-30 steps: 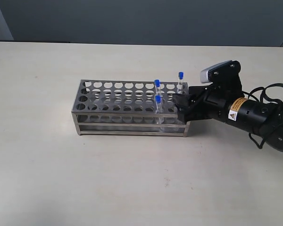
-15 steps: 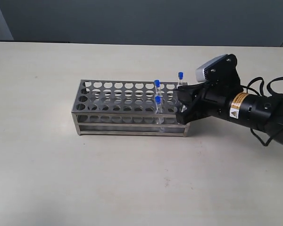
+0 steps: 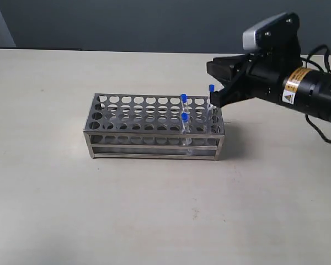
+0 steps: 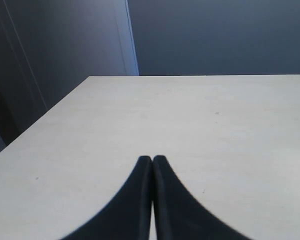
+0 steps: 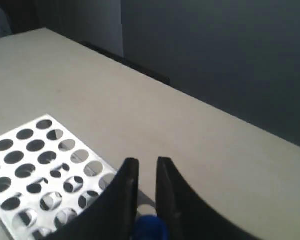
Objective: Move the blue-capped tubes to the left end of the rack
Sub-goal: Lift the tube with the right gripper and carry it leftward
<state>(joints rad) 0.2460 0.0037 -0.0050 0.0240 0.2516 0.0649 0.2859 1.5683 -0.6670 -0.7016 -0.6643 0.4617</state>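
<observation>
The lift is judged to be the step in hand. The right end effector (image 5: 147, 161) is almost closed, with the cap of one blue-capped tube (image 3: 211, 95) between its fingers; a firm hold cannot be confirmed. This tube comes from the near right of the rack (image 3: 149, 132). A straight lift is under way; next comes a carry over two other tubes (image 3: 183, 105) to the free left holes. The surface (image 3: 154, 210) is open around. The left end effector (image 4: 152, 159) is closed and empty.

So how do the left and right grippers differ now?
The left gripper has its fingers pressed together; the right gripper shows a narrow gap. The left gripper looks onto the table; the right gripper onto the rack, a blue cap showing in its gap. Both are black.
</observation>
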